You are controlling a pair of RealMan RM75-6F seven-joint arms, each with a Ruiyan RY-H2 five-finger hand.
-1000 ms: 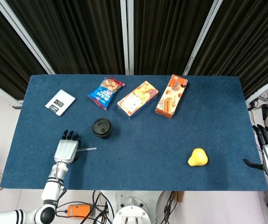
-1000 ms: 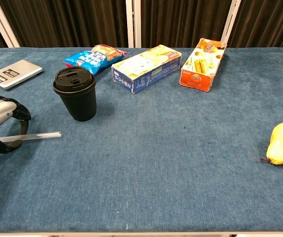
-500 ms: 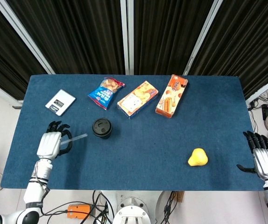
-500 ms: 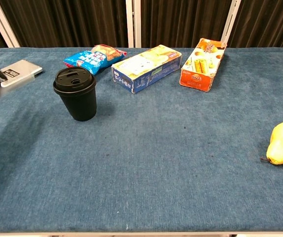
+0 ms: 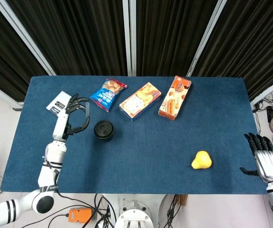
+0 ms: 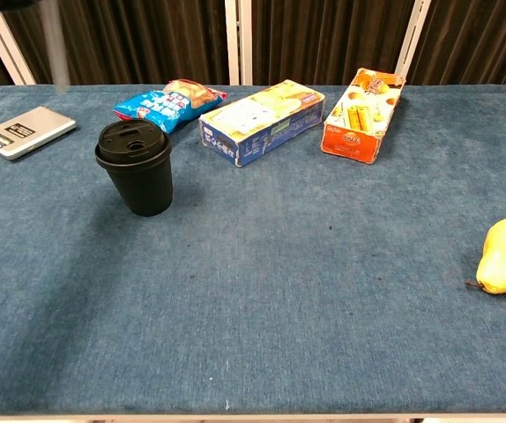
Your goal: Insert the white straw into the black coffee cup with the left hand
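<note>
Left robot hand [image 5: 73, 118] holds the white straw [image 5: 87, 109] roughly upright, raised just left of the black coffee cup [image 5: 103, 130]. Right robot hand [image 5: 266, 157] empty, fingers spread, at the desk [image 5: 146, 156] edge.

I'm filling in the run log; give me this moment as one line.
left hand: holds straw, raised left of cup | cup: upright, lid on, no straw in | right hand: open, at table's right edge

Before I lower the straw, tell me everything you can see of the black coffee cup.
The black coffee cup stands upright on the blue cloth-covered table, tapering towards its base. A black, plastic-looking lid is fitted on, with small moulded openings on top. It looks matte and undamaged; its contents are hidden. Nothing touches it. The left robot hand is beside it in the head view, holding the white straw.
</note>
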